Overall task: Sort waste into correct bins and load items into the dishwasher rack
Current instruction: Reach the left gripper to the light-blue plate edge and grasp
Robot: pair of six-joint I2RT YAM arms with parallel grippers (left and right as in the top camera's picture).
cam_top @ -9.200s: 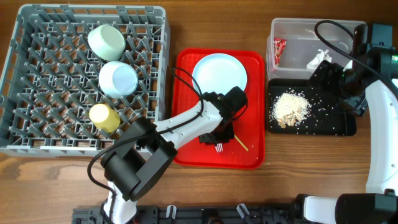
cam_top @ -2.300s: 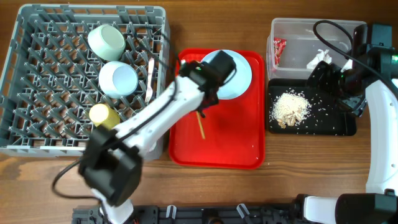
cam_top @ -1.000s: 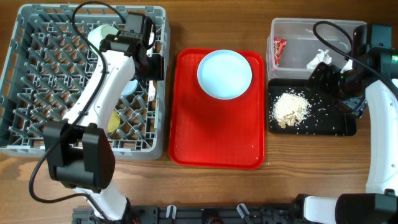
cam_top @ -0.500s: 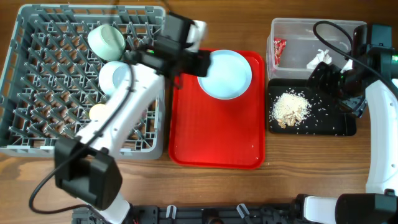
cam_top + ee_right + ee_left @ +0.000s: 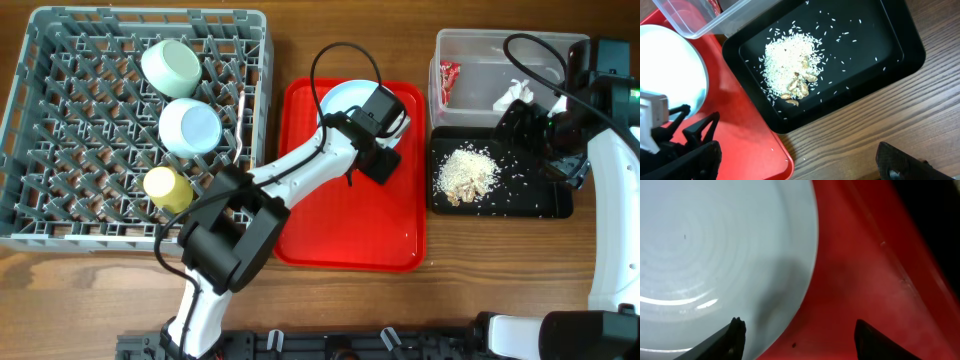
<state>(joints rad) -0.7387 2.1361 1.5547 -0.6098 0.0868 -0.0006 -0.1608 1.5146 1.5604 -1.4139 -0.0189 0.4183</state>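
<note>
From overhead, the dishwasher rack fills the left of the desk and holds the pale green bowl, the small white bowl and the yellow cup in a column. A thin pale strip near its right wall is probably the white fork, though it is too small to be sure. The white plate lies at the top of the red serving tray, with the left fingers over its lower right edge. At right, the clear tub holds the red wrapper and the white paper scrap. Just below it, the black tray carries the food scraps. The right fingers hang over the line where tub and tray meet. In the left wrist view the fingers are spread wide, one tip over the plate and the other over red tray, the plate's rim running between them. I cannot tell whether they touch it. The right wrist view shows a dark finger at each lower corner, so that pair is wide apart. The scraps sit heaped in the black tray, with loose grains scattered around them.
</note>
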